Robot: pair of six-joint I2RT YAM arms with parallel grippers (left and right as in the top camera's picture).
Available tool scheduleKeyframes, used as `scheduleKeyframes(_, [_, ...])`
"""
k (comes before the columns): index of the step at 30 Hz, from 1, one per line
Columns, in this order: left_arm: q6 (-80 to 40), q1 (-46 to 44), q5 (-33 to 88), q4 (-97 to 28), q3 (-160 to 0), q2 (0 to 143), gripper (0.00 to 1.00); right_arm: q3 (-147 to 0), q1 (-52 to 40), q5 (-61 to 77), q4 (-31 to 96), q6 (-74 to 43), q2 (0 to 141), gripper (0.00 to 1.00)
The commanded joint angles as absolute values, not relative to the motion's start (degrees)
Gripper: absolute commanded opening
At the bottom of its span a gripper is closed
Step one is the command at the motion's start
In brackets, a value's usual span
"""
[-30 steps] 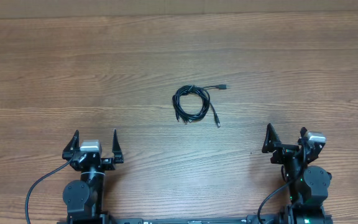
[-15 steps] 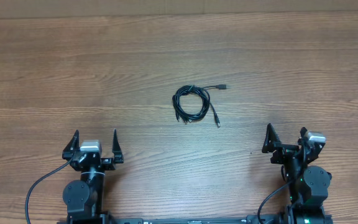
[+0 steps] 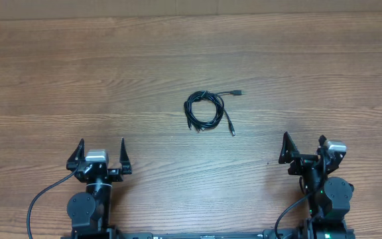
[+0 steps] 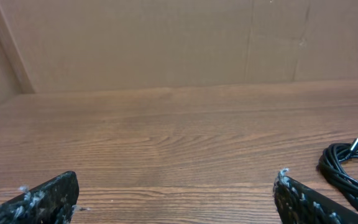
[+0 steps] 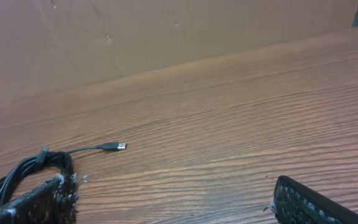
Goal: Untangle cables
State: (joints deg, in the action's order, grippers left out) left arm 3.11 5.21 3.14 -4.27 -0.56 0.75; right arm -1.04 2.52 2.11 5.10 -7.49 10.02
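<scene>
The cables (image 3: 204, 110) lie coiled together in a small black bundle at the middle of the wooden table, with one plug end trailing up-right and another down-right. The bundle also shows at the right edge of the left wrist view (image 4: 350, 168) and at the lower left of the right wrist view (image 5: 27, 171). My left gripper (image 3: 102, 150) is open and empty near the table's front left. My right gripper (image 3: 304, 147) is open and empty near the front right. Both are well apart from the cables.
A brown cardboard wall (image 4: 166, 43) stands along the far edge of the table (image 3: 78, 66).
The right gripper has shifted very slightly. The cables and the left arm have not moved.
</scene>
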Motion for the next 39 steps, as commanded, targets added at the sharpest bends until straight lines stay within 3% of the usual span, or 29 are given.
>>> scheduleKeyframes(1, [3.6,4.8,2.6,-4.3,-0.3,0.3,1.00,-0.5,2.3,2.7,4.3,-7.7,10.3,1.00])
scheduleKeyframes(21, [-2.9,4.8,5.0,-4.6,-0.5,2.2,1.00,-0.5,2.3,12.7,1.6,-10.5,10.3,1.00])
scheduleKeyframes(25, [-2.8,4.8,6.2,-10.1,-4.0,5.0,1.00,-1.2,2.3,13.8,1.8,-10.5,10.3,1.00])
scheduleKeyframes(39, [-2.6,4.8,12.6,-33.9,-40.7,31.0,1.00,-30.9,2.3,15.1,30.8,-9.6,14.9,1.00])
